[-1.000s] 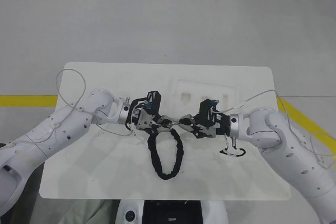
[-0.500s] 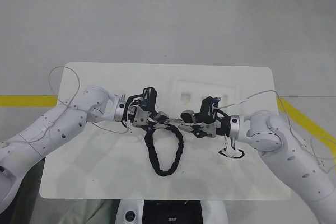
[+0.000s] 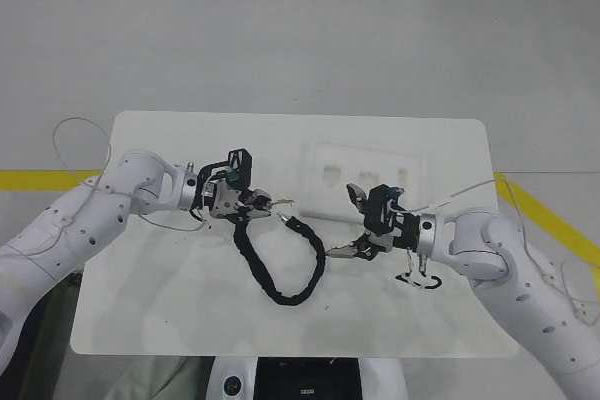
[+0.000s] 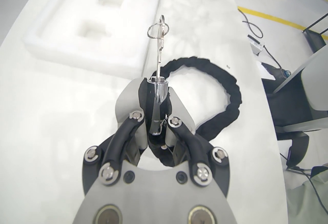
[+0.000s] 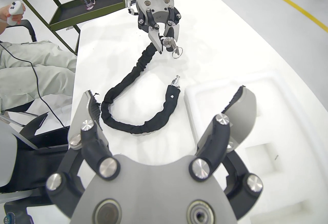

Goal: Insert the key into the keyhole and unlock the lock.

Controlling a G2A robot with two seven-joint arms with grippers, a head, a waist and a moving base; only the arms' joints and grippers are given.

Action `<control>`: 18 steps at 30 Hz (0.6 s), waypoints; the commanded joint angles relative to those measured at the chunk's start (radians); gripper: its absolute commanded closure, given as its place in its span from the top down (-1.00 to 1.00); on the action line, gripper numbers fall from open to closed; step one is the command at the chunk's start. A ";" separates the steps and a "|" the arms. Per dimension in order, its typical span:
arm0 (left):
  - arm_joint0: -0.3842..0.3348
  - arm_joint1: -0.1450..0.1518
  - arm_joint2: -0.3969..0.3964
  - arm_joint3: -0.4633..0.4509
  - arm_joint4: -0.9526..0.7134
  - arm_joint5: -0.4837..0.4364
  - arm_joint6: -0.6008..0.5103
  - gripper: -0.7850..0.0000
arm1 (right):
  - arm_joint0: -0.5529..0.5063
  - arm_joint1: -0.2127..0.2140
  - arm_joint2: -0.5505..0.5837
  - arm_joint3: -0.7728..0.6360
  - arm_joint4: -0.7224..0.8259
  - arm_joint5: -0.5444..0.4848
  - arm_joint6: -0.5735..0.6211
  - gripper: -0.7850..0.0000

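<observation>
Lock body point(image 4: 158, 96) clamped in left tool point(image 3: 250, 207), left of bench point(image 3: 160, 300) centre, well clear of the surface; fingers closed hard on the chrome cylinder and the black sleeve behind it; key point(image 4: 159, 55) seated in the keyhole, shank pointing right toward the foam tray point(image 4: 84, 57), split ring point(image 4: 156, 30) hanging off its bow.

Chain point(image 5: 138, 127), in a fabric sleeve, runs from the cylinder toward the near edge and loops round; its pin end point(image 5: 175, 80) lies free on the bench near the ring, apart from the cylinder; judged from that, the lock reads as opened.

Right tool point(image 3: 356, 222) sits right of the loop, by the tray's near side; jaws spread wide, nothing in them.

Handling, as judged:
- Cylinder: rigid, smooth metal; likely to slip in a bare pinch; a grip partly over the sleeve, as here, looks safer.
- Chain: limp and probably weighty; it drags and offers no resistance to a twist, so the body must be held while the key turns.
- Key: thin, light, small bow; take it flat across the bow, not by the ring, which swivels.
- Pin end: take it on the sleeve just behind the metal tip.
</observation>
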 commanded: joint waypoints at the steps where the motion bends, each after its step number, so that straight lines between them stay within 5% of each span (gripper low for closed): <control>1: 0.005 0.009 -0.011 -0.008 0.007 0.022 -0.053 -1.00 | -0.006 0.001 0.006 -0.002 -0.006 0.000 -0.001 1.00; 8: 0.026 0.023 -0.041 -0.070 0.023 0.164 -0.257 -1.00 | -0.024 0.003 0.036 -0.009 -0.019 -0.003 -0.002 1.00; 12: 0.045 0.013 -0.044 -0.091 0.054 0.208 -0.318 -0.18 | -0.042 0.007 0.059 -0.014 -0.029 -0.012 -0.008 1.00; 13: 0.053 0.009 -0.045 -0.088 0.044 0.216 -0.315 0.76 | -0.047 0.008 0.067 -0.014 -0.033 -0.014 -0.012 1.00; 14: 0.060 0.005 -0.046 -0.083 0.040 0.218 -0.316 1.00 | -0.053 0.009 0.074 -0.014 -0.036 -0.017 -0.016 1.00; 18: 0.070 -0.010 -0.053 -0.060 0.043 0.193 -0.317 1.00 | -0.079 0.014 0.106 -0.014 -0.052 -0.024 -0.032 1.00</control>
